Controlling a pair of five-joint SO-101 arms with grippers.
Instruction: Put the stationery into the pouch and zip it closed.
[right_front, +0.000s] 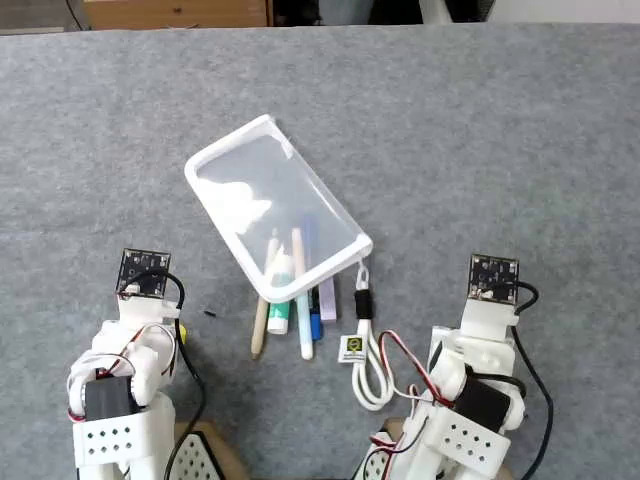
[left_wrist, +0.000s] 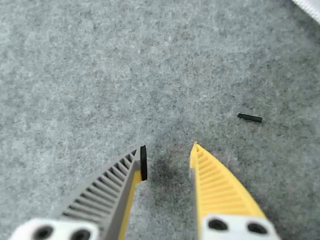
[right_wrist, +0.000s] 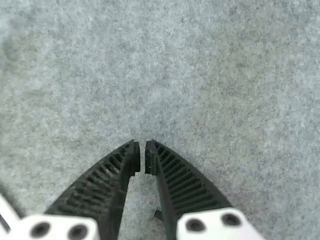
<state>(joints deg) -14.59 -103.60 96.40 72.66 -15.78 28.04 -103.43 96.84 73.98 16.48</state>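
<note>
Translucent plastic pouch (right_front: 262, 195), pens (right_front: 304, 325) half inside, likely light, floppy, slippery; best gripped at its white rim. Left end effector (left_wrist: 167, 162) apart, right end effector (right_wrist: 142, 157) together.

The upper ends of the stationery (right_front: 290, 300) lie behind the translucent wall of the pouch (right_front: 240, 190) and show there as dim streaks, so how far in they reach cannot be told. A small black piece (right_front: 210, 313) beside the left arm (right_front: 125, 390) is too small to name. The print on the strap's tag (right_front: 351, 348) cannot be made out. The left arm and the right arm (right_front: 470, 410) run off the high view's lower edge.
</note>
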